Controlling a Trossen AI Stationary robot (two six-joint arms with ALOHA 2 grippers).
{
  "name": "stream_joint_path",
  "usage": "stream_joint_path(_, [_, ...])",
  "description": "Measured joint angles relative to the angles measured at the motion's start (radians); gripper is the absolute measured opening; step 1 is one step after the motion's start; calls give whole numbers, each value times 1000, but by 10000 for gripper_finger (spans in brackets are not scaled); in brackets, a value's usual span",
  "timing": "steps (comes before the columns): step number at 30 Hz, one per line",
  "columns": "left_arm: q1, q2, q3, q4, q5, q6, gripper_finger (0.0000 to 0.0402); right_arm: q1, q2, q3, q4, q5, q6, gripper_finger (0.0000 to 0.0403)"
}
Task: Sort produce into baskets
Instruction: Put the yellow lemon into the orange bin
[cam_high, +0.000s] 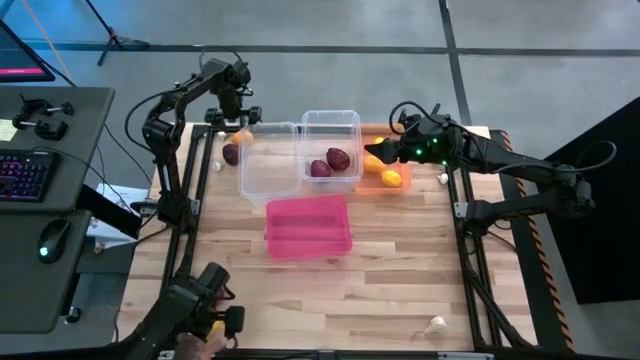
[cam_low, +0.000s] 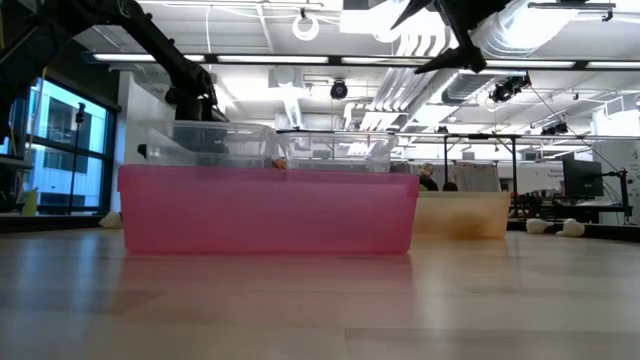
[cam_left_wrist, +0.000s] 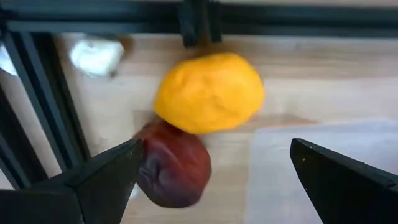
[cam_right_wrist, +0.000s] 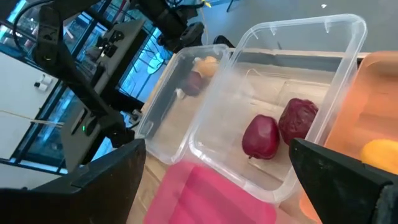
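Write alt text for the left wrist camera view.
The open left claw hovers over a yellow-orange fruit touching a dark red onion or beet on the wooden table, with a garlic bulb beyond.

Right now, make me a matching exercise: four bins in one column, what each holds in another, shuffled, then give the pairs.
Bins:
1. bright pink plastic bin
2. orange plastic bin
3. clear plastic bin nearer the right arm
4. clear plastic bin nearer the left arm

Contents:
A. two dark red round pieces
B. yellow-orange fruits
C. nothing, next to the orange bin's neighbour
D. nothing, set apart nearer the table's middle

Pairs: 1-D, 2-B, 3-A, 4-C
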Motion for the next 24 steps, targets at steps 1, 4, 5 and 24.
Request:
stream_joint_path(1, [-10,0,0,0,-1,4,395,-4,0,0,0,0,-1,385])
stream_joint_path(4, [-49,0,0,-6,-2,22,395,-19,0,0,0,-1,0,385])
stream_joint_path(5, [-64,0,0,-12,-2,32,395,-23,0,0,0,-2,0,385])
stream_joint_path(24, [-7,-2,-1,100,-67,265,395,-90,0,0,2,37,56,385])
